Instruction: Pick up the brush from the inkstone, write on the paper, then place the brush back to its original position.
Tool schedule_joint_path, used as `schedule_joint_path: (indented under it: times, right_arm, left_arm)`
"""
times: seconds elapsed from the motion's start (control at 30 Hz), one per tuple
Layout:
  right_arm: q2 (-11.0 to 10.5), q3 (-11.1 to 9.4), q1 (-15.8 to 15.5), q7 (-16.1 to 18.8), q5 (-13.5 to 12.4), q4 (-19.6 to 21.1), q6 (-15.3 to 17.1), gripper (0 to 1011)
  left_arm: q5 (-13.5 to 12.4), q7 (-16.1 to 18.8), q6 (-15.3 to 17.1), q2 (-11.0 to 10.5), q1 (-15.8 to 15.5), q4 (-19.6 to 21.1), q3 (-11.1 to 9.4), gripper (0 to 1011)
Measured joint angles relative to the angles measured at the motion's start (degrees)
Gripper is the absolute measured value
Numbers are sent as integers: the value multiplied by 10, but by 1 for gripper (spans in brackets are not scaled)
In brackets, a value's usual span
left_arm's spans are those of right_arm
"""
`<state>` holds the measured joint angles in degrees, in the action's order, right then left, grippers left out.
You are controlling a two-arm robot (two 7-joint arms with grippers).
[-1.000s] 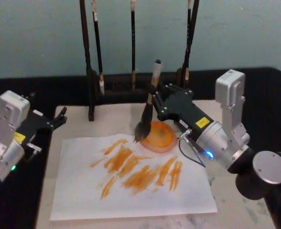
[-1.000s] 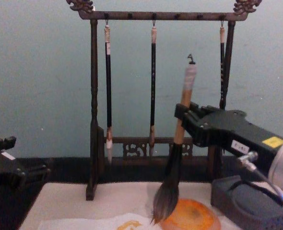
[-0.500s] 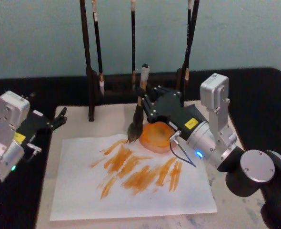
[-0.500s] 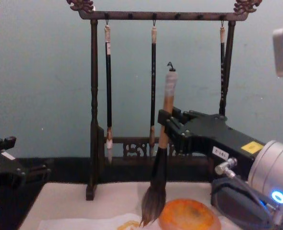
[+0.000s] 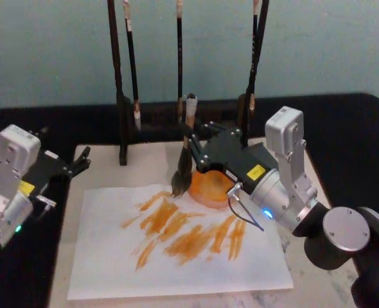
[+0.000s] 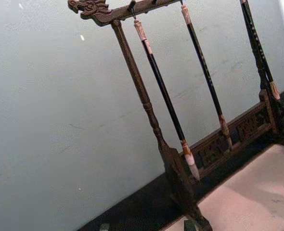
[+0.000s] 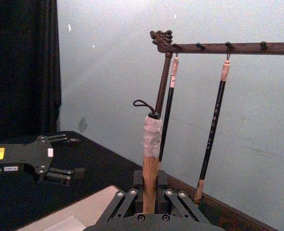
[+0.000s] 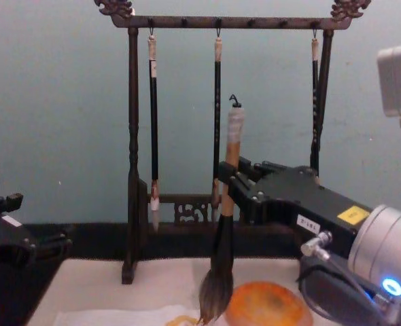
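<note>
The brush [image 5: 179, 181] stands nearly upright in my right gripper [image 5: 193, 146], which is shut on its tan handle. Its bushy dark tip rests at the upper edge of the paper [image 5: 106, 256], beside the topmost orange strokes and just left of the inkstone [image 5: 212, 187]. From the chest the brush [image 8: 221, 258] hangs with its tip low beside the orange inkstone [image 8: 265, 305], the right gripper [image 8: 229, 182] clamping it at mid-handle. The right wrist view shows the white-wrapped brush [image 7: 151, 139] end rising from the fingers [image 7: 132, 193]. My left gripper [image 5: 79, 160] sits open at the left, off the paper.
A dark wooden rack [image 8: 217, 22] with thin hanging brushes [image 5: 178, 64] stands directly behind the inkstone, close to the held brush's top. The cream felt mat [image 5: 148, 160] lies under the paper on a black cloth [image 5: 343, 122]. The left wrist view looks at the rack [image 6: 142, 96].
My right gripper has carried the brush to the left and lower, from above the inkstone's left rim to the paper's upper edge. The left arm has stayed put.
</note>
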<state>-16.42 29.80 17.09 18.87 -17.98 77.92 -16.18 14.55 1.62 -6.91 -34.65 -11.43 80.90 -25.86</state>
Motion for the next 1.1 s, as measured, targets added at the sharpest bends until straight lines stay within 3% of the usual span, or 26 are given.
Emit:
schedule_joint_path:
  times: [1.1]
  right_arm:
    - [-15, -36, -48, 34, 38, 51, 12, 168]
  left_arm:
    - [0, 0, 0, 0, 0, 0, 0, 1001]
